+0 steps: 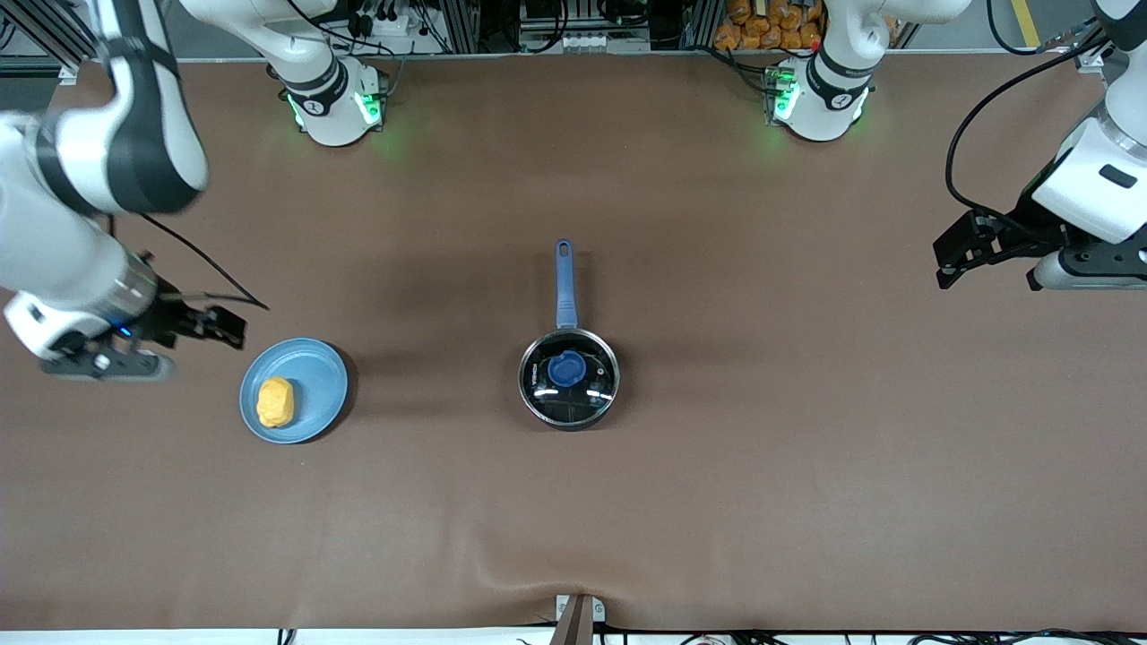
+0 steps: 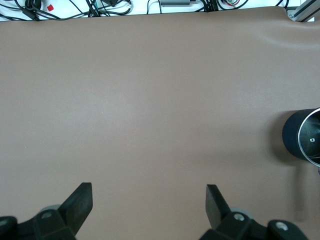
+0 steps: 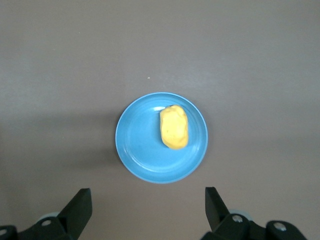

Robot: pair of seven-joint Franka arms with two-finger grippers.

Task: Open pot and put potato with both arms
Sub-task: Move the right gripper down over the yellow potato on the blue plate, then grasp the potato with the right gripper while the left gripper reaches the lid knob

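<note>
Lumpy potato (image 1: 275, 402) on plate (image 1: 315, 371), glass-lidded pot (image 1: 569, 377)

A round light-blue plate (image 1: 314, 394) lies flat on the brown table cover (image 1: 762, 466), toward the right arm's end of the table; in the right wrist view the plate (image 3: 142, 145) shows a raised rim and a glossy face. The cover has a shallow wrinkle at its near edge, where a small metal clamp (image 1: 578, 618) grips it. Along the far edge stand aluminium frame rails, cable bundles and a pile of orange items (image 1: 762, 25).
</note>
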